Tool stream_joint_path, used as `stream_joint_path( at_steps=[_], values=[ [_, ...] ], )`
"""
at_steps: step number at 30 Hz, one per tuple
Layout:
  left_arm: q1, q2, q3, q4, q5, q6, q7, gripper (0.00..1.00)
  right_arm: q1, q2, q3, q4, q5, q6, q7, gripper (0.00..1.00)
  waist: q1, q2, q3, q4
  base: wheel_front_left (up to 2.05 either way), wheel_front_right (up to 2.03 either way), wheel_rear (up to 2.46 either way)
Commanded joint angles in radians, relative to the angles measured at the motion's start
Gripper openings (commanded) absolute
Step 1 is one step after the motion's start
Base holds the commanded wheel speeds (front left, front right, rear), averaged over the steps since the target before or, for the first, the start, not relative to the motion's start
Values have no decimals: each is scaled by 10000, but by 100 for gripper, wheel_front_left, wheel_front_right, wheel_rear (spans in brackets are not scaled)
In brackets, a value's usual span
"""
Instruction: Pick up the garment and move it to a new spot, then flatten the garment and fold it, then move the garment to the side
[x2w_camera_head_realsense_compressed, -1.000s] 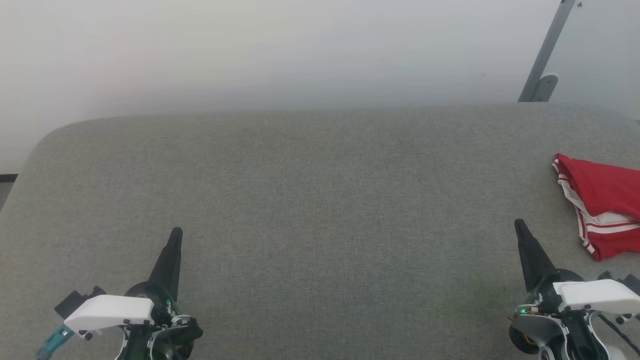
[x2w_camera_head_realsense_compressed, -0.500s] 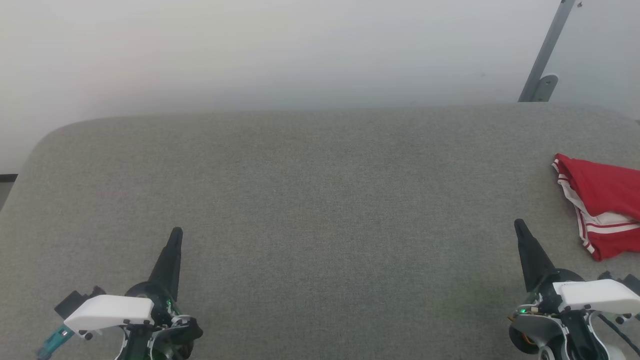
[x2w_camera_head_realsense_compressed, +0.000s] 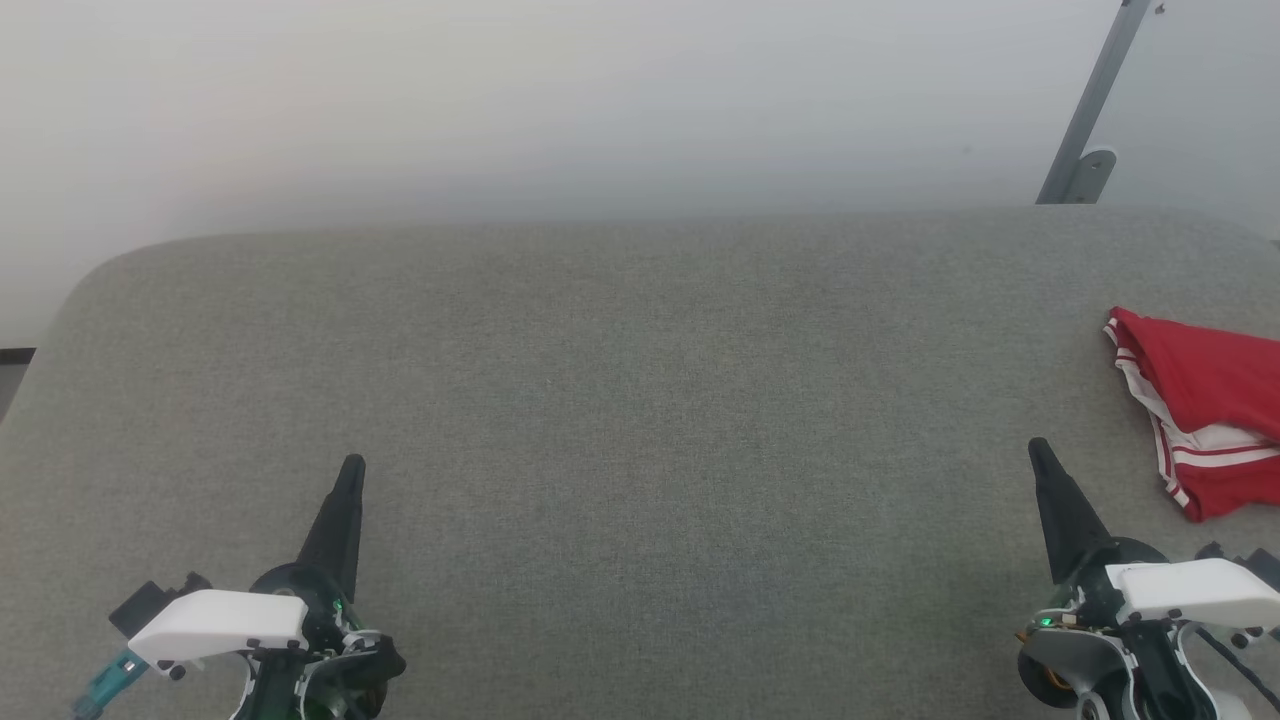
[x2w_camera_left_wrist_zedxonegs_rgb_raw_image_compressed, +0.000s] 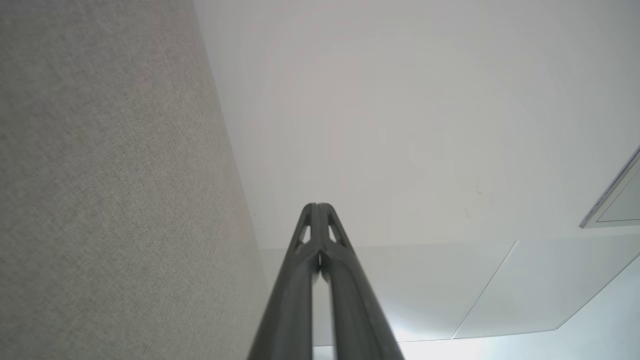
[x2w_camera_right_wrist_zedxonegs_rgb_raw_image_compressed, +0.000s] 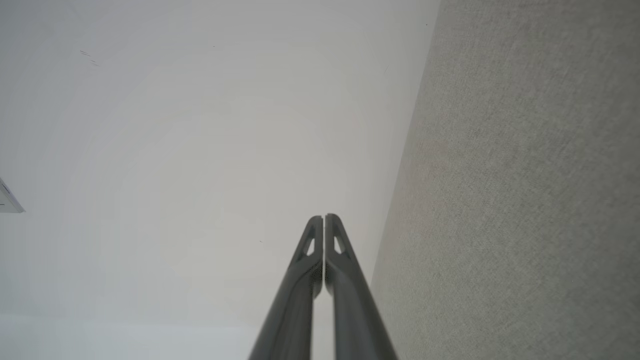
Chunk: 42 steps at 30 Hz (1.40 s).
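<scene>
Garment (x2w_camera_head_realsense_compressed: 1210, 395) bunched at right edge of grey bench (x2w_camera_head_realsense_compressed: 640, 420), partly out of head view. Left tool (x2w_camera_head_realsense_compressed: 351, 468), right tool (x2w_camera_head_realsense_compressed: 1038, 450): both closed, empty, clear of it. Risk: right tool pinches one layer only, so heap drags or slips off edge.

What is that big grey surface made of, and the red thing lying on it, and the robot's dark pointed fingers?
Big grey surface: seemingly woven upholstery fabric, matt; a fine weave grain shows. Red garment with white striped trim: soft cloth, likely a knit; it lies in loose folds. Dark tapered fingers: probably moulded plastic, smooth with a slight sheen and cut-out windows near the tips.
</scene>
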Motion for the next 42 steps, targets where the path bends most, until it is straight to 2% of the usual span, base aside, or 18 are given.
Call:
stream_joint_path(
  at_steps=[1,42],
  values=[
    [-108,-16,2,-4,-32,0,31,0,-60,33,3,27,40,2,30,0,0,-1,0,0,0,0,0],
    [-108,-16,3,-5,-33,0,29,0,-59,33,3,27,41,2,28,0,0,-1,0,0,0,0,0]
  ],
)
